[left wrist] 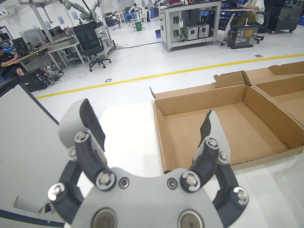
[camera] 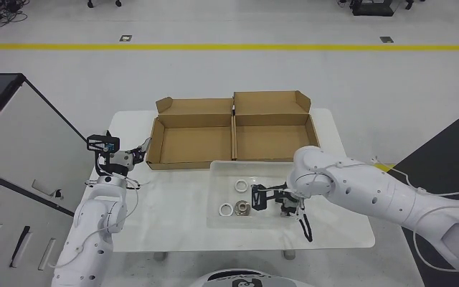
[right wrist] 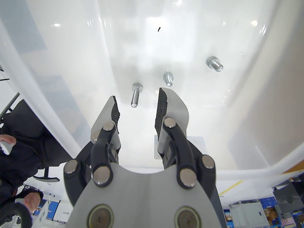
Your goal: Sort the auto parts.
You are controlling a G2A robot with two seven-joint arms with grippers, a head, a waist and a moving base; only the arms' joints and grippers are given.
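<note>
A long bolt [right wrist: 137, 93] lies on the white tray [right wrist: 59, 60] floor, in line with the gap between my right gripper's [right wrist: 138, 97] spread, empty jaws. A shorter bolt [right wrist: 168, 78] and a third bolt [right wrist: 214, 64] lie nearby. My left gripper [left wrist: 147, 107] hangs released at the table's left, beside the left cardboard box [left wrist: 201, 100].

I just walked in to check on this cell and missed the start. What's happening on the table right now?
The robot is sorting auto parts out of a plastic tray. Its right hand is down inside the tray, open, lined up on a long bolt, with two shorter bolts nearby. The left hand hangs open and empty beside the left cardboard box. That and the right cardboard box look empty, so nothing seems sorted yet. Rings also lie in the tray.
</note>
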